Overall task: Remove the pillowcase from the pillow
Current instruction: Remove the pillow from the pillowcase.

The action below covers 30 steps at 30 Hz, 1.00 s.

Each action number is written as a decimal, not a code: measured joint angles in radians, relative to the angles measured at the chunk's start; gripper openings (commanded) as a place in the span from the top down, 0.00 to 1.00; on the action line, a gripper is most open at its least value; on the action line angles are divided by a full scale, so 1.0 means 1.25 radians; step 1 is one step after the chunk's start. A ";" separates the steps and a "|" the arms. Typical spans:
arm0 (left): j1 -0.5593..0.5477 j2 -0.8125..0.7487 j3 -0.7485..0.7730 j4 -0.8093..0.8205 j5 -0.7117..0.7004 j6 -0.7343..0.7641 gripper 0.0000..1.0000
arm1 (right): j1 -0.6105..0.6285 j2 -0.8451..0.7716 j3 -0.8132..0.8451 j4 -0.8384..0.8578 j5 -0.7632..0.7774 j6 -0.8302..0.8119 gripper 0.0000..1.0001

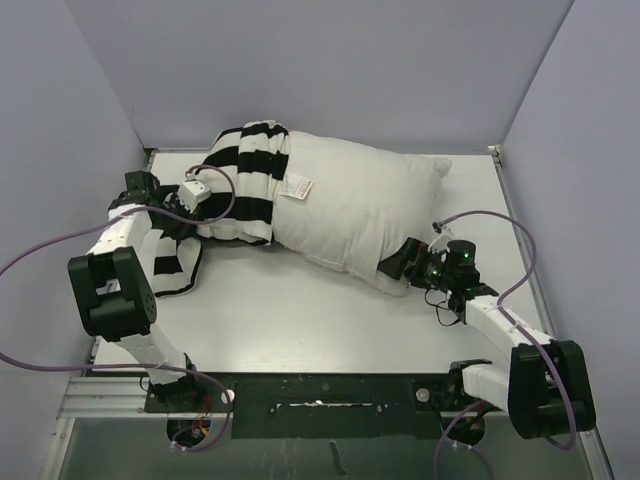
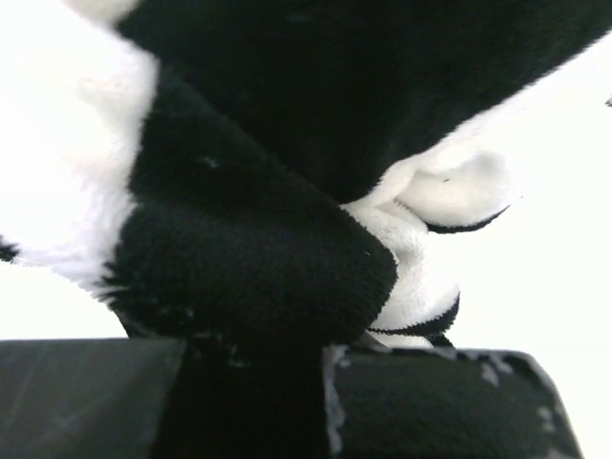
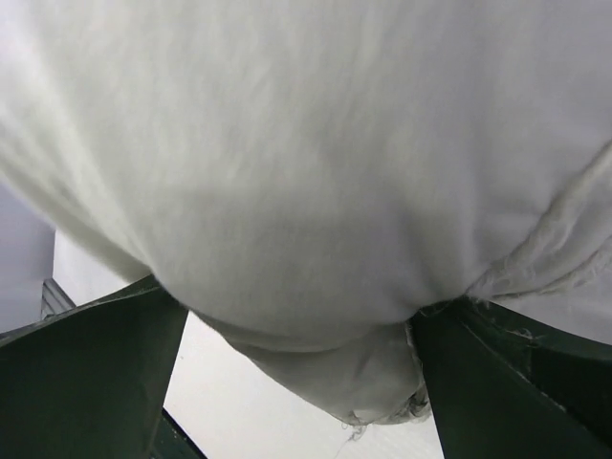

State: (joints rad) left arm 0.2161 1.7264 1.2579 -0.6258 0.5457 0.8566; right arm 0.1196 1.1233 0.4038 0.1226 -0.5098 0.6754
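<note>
Pillow (image 1: pixel 360 215) lies in the middle, mostly bare; pillowcase (image 1: pixel 245 180) just caps its far-left end. Left gripper (image 1: pixel 200 198) is clamped on the stripes, right gripper (image 1: pixel 402 262) gapes wide around the near-right corner. Final peel, I reckon: right needs to clamp, left drags leftward.

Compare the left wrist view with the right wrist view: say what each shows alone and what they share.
Left wrist only: the striped pillowcase, a fold pinched in the shut left gripper. Right wrist only: the plain white pillow, its corner bulging between the wide-spread fingers of the right gripper. Both: close-up fabric filling the frame, with that arm's own dark fingers along the bottom.
</note>
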 measured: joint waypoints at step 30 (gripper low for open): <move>0.153 0.001 0.103 -0.162 0.078 0.130 1.00 | -0.291 -0.075 0.238 -0.388 0.237 0.002 1.00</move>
State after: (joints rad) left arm 0.4076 1.7279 1.3865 -0.8280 0.6426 1.0195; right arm -0.2436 1.0294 0.7010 -0.3622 -0.2131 0.6785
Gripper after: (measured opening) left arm 0.040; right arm 0.106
